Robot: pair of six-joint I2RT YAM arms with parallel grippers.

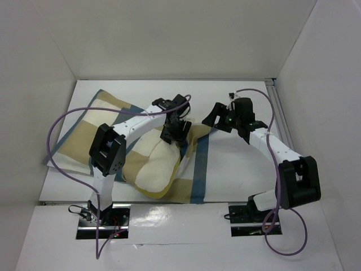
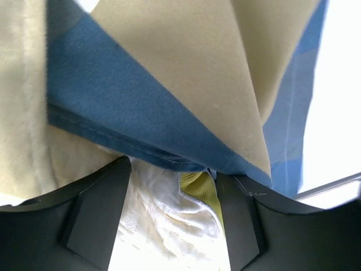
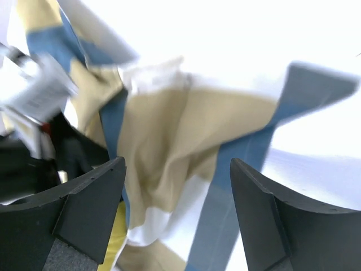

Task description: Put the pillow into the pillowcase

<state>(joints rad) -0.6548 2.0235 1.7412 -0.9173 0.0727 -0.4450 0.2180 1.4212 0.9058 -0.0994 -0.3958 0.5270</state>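
White table [image 1: 242, 169] boxed by white walls [image 1: 169, 34] | pillowcase [image 1: 73, 138] spread left, reaching near edge; pillow [image 1: 158, 169] partly under it | open tabletop right | left gripper [image 2: 172, 166] released over pillow | right gripper [image 3: 177, 166] released, holding nothing

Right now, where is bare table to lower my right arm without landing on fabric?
Bare table: between the blue right edge of the pillowcase and the right arm, and along the back wall. Crowded: the middle, with pillow, bunched fabric and left gripper.

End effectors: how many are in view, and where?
2. The left end effector is mid-table over the bunched pillowcase, at the pillow's far end. The right end effector hovers by the pillowcase's far right corner. Neither is hidden.
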